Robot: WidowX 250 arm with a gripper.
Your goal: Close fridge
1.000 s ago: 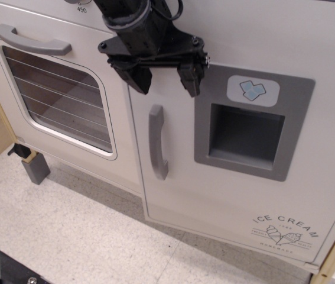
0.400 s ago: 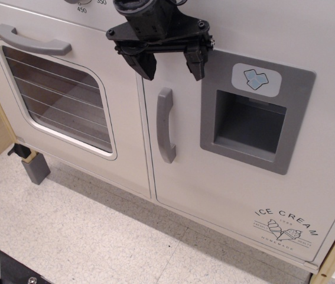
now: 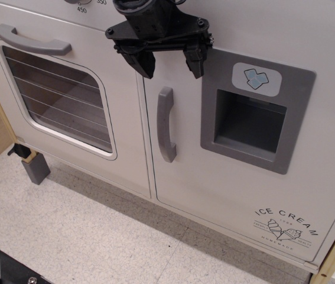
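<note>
The white fridge door (image 3: pixel 214 177) fills the right half of the view. It has a vertical grey handle (image 3: pixel 165 124), a grey dispenser panel (image 3: pixel 254 115) with a blue ice icon, and an "ICE CREAM" print (image 3: pixel 285 229) at lower right. Its left edge lies nearly flush beside the oven door. My black gripper (image 3: pixel 170 62) is open and empty, fingers pointing down, against the door's top just above the handle.
A white oven door (image 3: pixel 61 94) with a window and a horizontal grey handle (image 3: pixel 32 40) stands to the left. A small grey block (image 3: pixel 35 168) sits on the speckled floor (image 3: pixel 96 236) under it. A wooden panel edge is at far left.
The fridge door has swung inward to near flush with the oven door. My gripper moved slightly right with it, and has barely shifted in the last half second.
</note>
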